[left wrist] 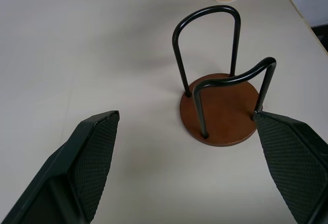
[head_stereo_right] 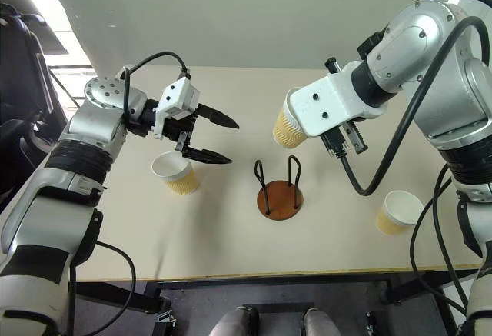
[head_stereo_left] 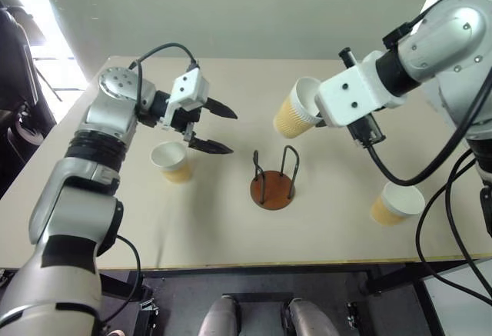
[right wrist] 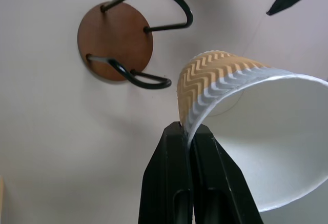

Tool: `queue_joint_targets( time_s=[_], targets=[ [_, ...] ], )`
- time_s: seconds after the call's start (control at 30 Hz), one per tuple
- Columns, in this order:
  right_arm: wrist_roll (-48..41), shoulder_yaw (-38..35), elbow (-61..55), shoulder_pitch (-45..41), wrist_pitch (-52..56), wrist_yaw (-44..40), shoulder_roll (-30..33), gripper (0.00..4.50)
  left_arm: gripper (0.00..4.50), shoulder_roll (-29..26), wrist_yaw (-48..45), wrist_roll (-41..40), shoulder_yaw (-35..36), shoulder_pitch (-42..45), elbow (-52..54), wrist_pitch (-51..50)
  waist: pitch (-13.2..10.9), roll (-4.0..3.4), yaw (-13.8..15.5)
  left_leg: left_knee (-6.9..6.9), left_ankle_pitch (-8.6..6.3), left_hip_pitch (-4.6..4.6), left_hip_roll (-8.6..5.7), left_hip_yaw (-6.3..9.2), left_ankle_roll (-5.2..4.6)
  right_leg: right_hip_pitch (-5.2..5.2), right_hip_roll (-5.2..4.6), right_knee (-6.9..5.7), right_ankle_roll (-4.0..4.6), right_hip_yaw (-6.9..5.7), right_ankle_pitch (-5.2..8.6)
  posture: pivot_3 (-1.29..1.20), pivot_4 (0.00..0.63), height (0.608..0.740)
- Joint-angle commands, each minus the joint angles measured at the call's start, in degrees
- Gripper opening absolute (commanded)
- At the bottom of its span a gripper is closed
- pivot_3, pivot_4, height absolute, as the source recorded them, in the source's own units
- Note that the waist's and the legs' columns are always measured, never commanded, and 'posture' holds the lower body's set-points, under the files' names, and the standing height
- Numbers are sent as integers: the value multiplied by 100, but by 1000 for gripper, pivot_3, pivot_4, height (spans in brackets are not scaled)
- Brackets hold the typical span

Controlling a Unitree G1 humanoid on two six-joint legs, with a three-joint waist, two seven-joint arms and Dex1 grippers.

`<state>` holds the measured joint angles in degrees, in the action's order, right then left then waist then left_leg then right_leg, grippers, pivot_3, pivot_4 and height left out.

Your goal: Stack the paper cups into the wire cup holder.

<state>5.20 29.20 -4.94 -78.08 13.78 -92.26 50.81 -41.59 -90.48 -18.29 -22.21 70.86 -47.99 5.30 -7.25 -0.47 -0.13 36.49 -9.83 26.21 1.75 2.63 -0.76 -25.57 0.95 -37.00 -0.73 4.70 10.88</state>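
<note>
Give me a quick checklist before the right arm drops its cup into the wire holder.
1. Right gripper pinching the held cup by its rim: ok.
2. Wire cup holder upright and empty: ok.
3. Held cup over the holder: not ok, it hangs off to the side.
4. Held cup upright: not ok, tilted.
5. Left gripper open, clear of the holder: ok.
6. Other two cups standing on the table: ok.

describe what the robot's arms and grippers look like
Both arms are silver-grey metal with black joint bands and looping black cables. The left gripper and right gripper each sit on a white boxy wrist block and carry two black tapered fingers with textured inner pads.
</note>
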Motion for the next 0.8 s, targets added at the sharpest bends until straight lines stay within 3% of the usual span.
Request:
queue_joint_targets(
  time_s=[0.03, 0.8],
  targets=[
    [-96, -59, -168, -184, 97, -24, -8, 8, 4500, -6, -202, 6, 39, 202, -70, 155, 0, 0, 1, 0, 0, 1, 0, 0, 0, -1, 0, 0, 0, 0, 0, 0, 150, 740],
    [-115, 217, -666, 441, 343, -24, -208, 8, 4500, -50, -202, -22, 106, 103, 66, 71, 0, 0, -3, 22, 1, 16, 1, -2, -1, -12, 1, -8, -5, -1, -4, 0, 150, 740]
  ],
)
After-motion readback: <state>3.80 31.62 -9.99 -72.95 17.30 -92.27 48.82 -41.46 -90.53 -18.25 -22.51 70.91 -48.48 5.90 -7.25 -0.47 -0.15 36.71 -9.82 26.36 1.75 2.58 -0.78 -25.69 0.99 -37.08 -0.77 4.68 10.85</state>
